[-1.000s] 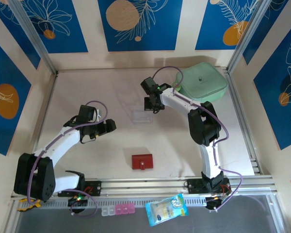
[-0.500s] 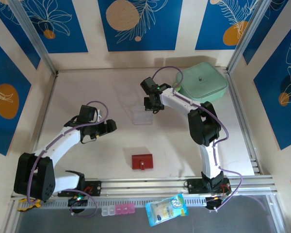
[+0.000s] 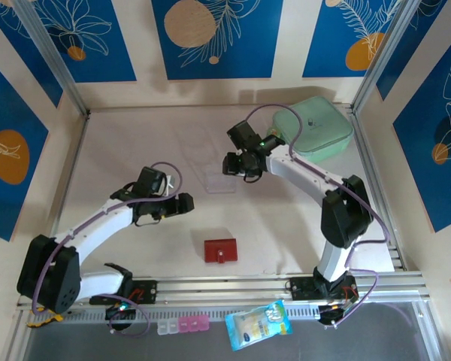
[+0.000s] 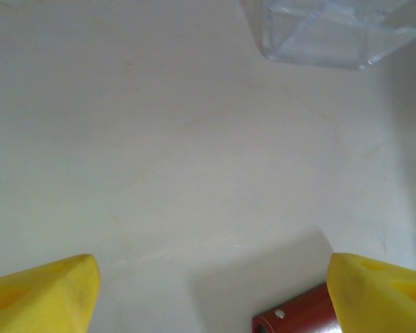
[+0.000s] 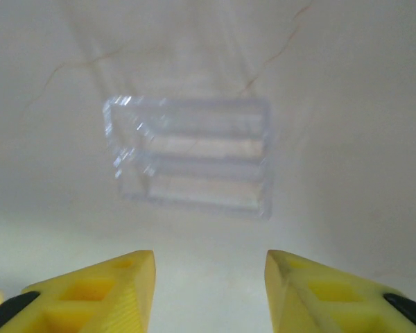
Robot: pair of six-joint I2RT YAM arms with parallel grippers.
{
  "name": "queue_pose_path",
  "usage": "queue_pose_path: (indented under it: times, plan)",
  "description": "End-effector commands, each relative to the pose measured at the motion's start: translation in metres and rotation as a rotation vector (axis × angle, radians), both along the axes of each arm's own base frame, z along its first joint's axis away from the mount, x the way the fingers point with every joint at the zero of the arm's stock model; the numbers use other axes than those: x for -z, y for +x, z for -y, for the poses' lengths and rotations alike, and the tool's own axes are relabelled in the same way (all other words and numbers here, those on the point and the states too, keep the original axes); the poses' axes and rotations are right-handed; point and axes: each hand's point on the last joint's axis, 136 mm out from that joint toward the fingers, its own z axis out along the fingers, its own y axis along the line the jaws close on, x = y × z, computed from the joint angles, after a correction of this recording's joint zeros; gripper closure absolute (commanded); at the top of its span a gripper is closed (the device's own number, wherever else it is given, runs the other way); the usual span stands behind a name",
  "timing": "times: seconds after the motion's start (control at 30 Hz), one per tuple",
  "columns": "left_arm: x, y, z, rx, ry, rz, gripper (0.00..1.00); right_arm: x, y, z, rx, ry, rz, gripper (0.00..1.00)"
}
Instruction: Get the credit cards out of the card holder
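The flat red card holder [image 3: 220, 250] lies near the desk's [image 3: 120, 150] front edge, just right of the left claw [image 3: 185, 203], whose yellow fingers are spread wide and empty. Farther back, the right claw [image 5: 210, 270] hangs parted and empty before a clear ribbed plastic tray [image 5: 193, 157]. Pale strips inside it may be cards, but they are too blurred to tell.

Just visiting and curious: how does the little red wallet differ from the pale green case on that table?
The red wallet is a small, sharp-cornered rectangle; the green case is much larger, squarish, with rounded corners. The wallet is deep red, the case a pale mint. The wallet lies near the front edge, about midway across; the case sits in the far right corner. Both lie flat on the table.
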Motion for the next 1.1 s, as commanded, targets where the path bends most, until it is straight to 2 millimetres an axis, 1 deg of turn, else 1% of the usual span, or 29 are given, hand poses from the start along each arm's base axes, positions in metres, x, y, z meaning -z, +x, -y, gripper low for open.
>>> queue_pose_path:
  times: [0.0,0.07,0.13,0.27,0.37,0.47,0.57,0.7,0.87,0.93,1.07]
  plan:
    - [-0.013,-0.007,0.015,0.023,-0.059,0.002,0.18,0.001,-0.048,-0.018,-0.058,0.094,-0.101,0.50]
    - [-0.016,-0.010,0.019,0.025,-0.084,0.012,0.20,0.005,-0.077,-0.025,-0.088,0.132,-0.144,0.46]
    - [-0.018,-0.011,0.022,0.024,-0.100,0.014,0.22,0.013,-0.106,-0.030,-0.115,0.146,-0.187,0.42]
    - [-0.018,-0.014,0.030,0.033,-0.130,0.008,0.23,0.032,-0.159,-0.033,-0.133,0.133,-0.276,0.35]
    - [-0.014,-0.017,0.036,0.036,-0.151,-0.002,0.24,0.044,-0.192,-0.037,-0.150,0.139,-0.319,0.33]
    - [-0.009,-0.019,0.040,0.039,-0.157,-0.019,0.27,0.057,-0.217,-0.039,-0.160,0.147,-0.374,0.33]
    - [-0.006,-0.019,0.047,0.051,-0.162,-0.033,0.28,0.070,-0.238,-0.043,-0.170,0.157,-0.418,0.32]
    - [-0.004,-0.016,0.056,0.066,-0.161,-0.040,0.28,0.084,-0.258,-0.047,-0.173,0.164,-0.462,0.32]
    - [-0.005,-0.012,0.060,0.069,-0.151,-0.034,0.28,0.097,-0.270,-0.046,-0.171,0.156,-0.503,0.29]
    - [-0.005,-0.012,0.061,0.072,-0.146,-0.037,0.28,0.099,-0.270,-0.045,-0.167,0.150,-0.504,0.28]
    - [-0.006,-0.012,0.062,0.076,-0.132,-0.035,0.27,0.104,-0.261,-0.040,-0.146,0.133,-0.485,0.26]
